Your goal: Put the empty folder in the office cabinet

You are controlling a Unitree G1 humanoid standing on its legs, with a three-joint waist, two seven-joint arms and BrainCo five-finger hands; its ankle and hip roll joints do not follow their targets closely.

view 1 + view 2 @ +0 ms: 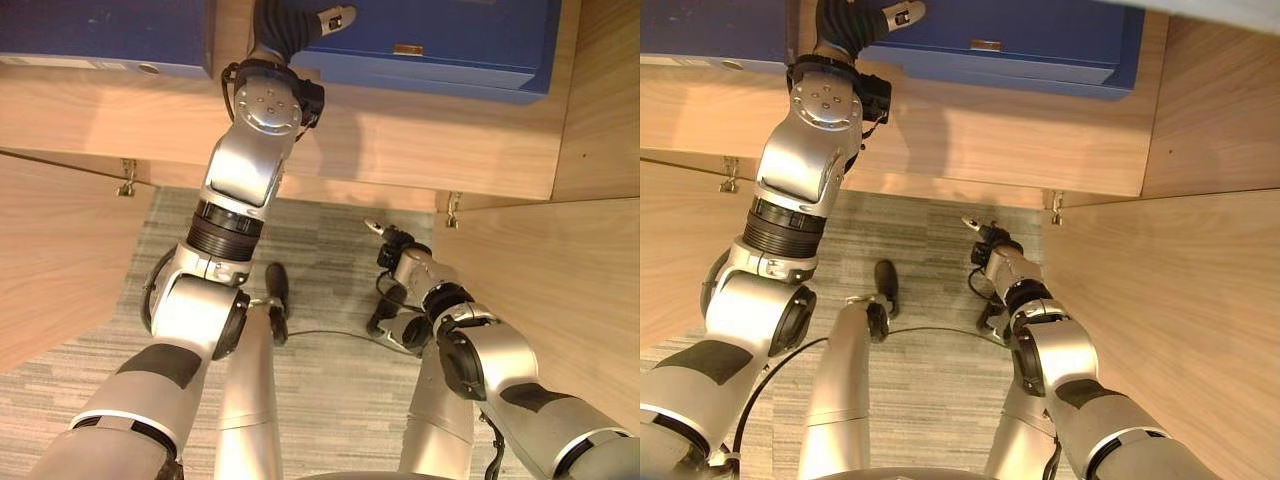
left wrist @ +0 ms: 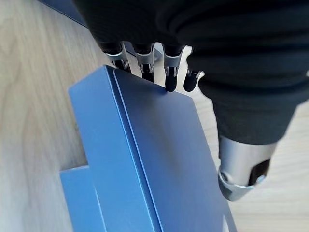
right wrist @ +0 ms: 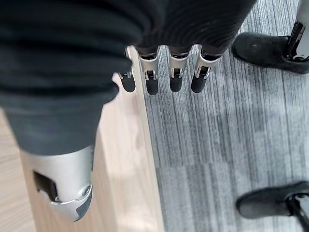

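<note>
You are at the last part of the placing step: the folder already lies on the cabinet shelf (image 1: 420, 140), so what remains, as I judge it, is to seat it fully and draw your left arm out. The shelf is a pale wood board between two open wooden doors (image 1: 60, 260), with grey carpet (image 1: 330, 260) below its front edge.

The blue folder (image 1: 440, 45) lies flat toward the shelf's back right corner, its near edge well back from the front edge. A second blue folder (image 1: 100, 35) sits at the back left corner, apart from the first. In the left wrist view the task's folder looks thick and box-like, plain matt blue with a seam along its cover and square, clean corners.

Your left hand (image 2: 166, 72) rests at the folder's near left end with straight fingers, tips touching its edge, nothing curled round it. If you push further, push level toward the shelf's right side.

Your right hand (image 3: 164, 72) hangs low beside the right door, fingers straight and relaxed, holding nothing
</note>
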